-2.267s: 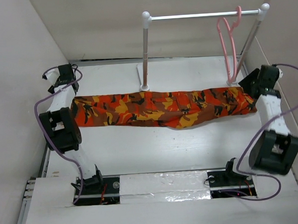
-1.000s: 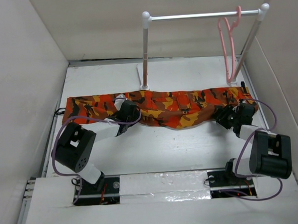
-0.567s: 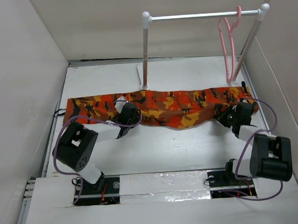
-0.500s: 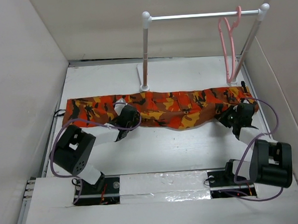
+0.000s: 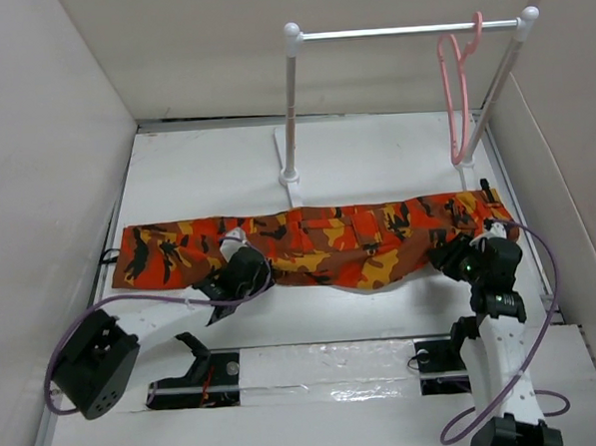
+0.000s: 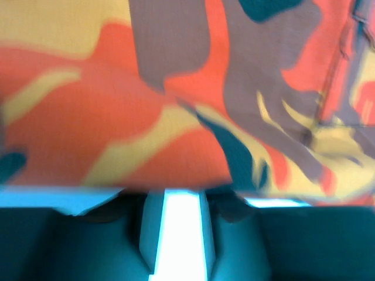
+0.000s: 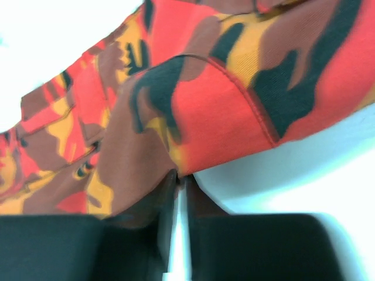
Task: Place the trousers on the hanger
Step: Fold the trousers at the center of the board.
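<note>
White matte table (image 5: 375,159), plain walls (image 5: 52,116). Soft camo trousers (image 5: 329,241) lie flat across table; thin pink hanger (image 5: 456,95) on rail (image 5: 398,30). Right gripper (image 5: 460,259) pinches trousers' edge; left gripper (image 5: 243,271) jaws blurred, can't tell.

1. The trousers (image 5: 309,244) lie stretched across the table (image 5: 205,168) almost from side wall to side wall, so I can't cross low there without touching cloth.
2. Behind them the table is bare up to the left post (image 5: 290,104) of the white rail (image 5: 408,29).
3. The right post (image 5: 499,83) and the hanger (image 5: 458,85) crowd the far right corner, tight against the wall.
4. Between the posts, under the rail, I have open room.
</note>
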### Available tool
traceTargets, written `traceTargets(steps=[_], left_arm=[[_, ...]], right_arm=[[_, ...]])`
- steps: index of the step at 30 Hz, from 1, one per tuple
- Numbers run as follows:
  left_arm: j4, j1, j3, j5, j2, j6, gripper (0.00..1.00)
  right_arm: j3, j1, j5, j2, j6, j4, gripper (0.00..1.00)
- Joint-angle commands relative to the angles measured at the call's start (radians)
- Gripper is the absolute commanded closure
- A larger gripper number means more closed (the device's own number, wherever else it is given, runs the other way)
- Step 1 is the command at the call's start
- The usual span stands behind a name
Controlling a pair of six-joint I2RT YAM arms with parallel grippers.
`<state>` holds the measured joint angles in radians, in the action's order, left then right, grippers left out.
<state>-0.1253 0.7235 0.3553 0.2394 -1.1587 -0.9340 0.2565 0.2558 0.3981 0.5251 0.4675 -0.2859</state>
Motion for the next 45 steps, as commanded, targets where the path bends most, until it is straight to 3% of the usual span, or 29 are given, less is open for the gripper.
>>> traceTargets(steps=[1,3,4,10,16,19,22,24,29,33,34,35,36,37,38,41,42,45], left_arm=[[0.101,0.025,-0.047,-0.002,0.128,-0.035,0.71],[0.131,0.025,-0.047,0.001,0.22,-0.029,0.56],[0.157,0.025,-0.036,0.003,0.249,-0.025,0.55],[0.19,0.109,0.039,0.034,0.376,0.02,0.58],[0.133,0.31,0.14,0.175,0.216,0.032,0.67],[0.081,0.397,0.194,0.224,0.091,0.035,0.76],[0.047,0.436,0.241,0.262,-0.008,0.046,0.81],[0.024,0.436,0.255,0.258,-0.056,0.058,0.83],[-0.01,0.445,0.249,0.27,-0.067,0.084,0.83],[-0.004,0.435,0.232,0.313,-0.042,0.093,0.83],[0.001,0.435,0.228,0.313,-0.042,0.095,0.84],[0.012,0.42,0.228,0.311,-0.041,0.093,0.84],[0.018,0.409,0.221,0.314,-0.036,0.093,0.85],[0.018,0.409,0.217,0.317,-0.032,0.092,0.86],[0.019,0.398,0.211,0.32,-0.027,0.09,0.86],[0.035,0.375,0.2,0.35,-0.004,0.083,0.86],[0.039,0.366,0.2,0.363,0.008,0.084,0.86],[0.038,0.315,0.195,0.35,0.033,0.099,0.86]], right_arm=[[-0.01,0.003,0.077,-0.109,-0.033,-0.168,0.51],[-0.002,0.003,0.047,-0.116,-0.02,-0.173,0.31],[0.007,0.003,0.039,-0.103,-0.007,-0.148,0.2],[0.133,0.077,-0.163,0.108,0.019,-0.05,0.08],[0.159,0.327,-0.105,0.3,0.056,0.144,0.07],[0.168,0.43,-0.084,0.412,0.066,0.192,0.07],[0.159,0.54,-0.024,0.501,0.075,0.261,0.06],[0.136,0.576,0.037,0.541,0.117,0.345,0.06],[0.116,0.576,0.015,0.676,0.207,0.506,0.06],[0.06,0.565,0.012,0.753,0.302,0.723,0.22],[0.062,0.565,0.01,0.765,0.307,0.746,0.37],[0.072,0.554,0.016,0.783,0.301,0.749,0.45],[0.085,0.545,0.016,0.783,0.293,0.748,0.72],[0.09,0.545,0.019,0.777,0.289,0.743,0.9],[0.093,0.545,0.034,0.739,0.271,0.738,0.97],[0.107,0.508,0.048,0.618,0.185,0.644,1.0],[0.115,0.461,0.053,0.513,0.153,0.605,1.0],[0.161,0.354,0.016,0.339,0.018,0.391,1.0]])
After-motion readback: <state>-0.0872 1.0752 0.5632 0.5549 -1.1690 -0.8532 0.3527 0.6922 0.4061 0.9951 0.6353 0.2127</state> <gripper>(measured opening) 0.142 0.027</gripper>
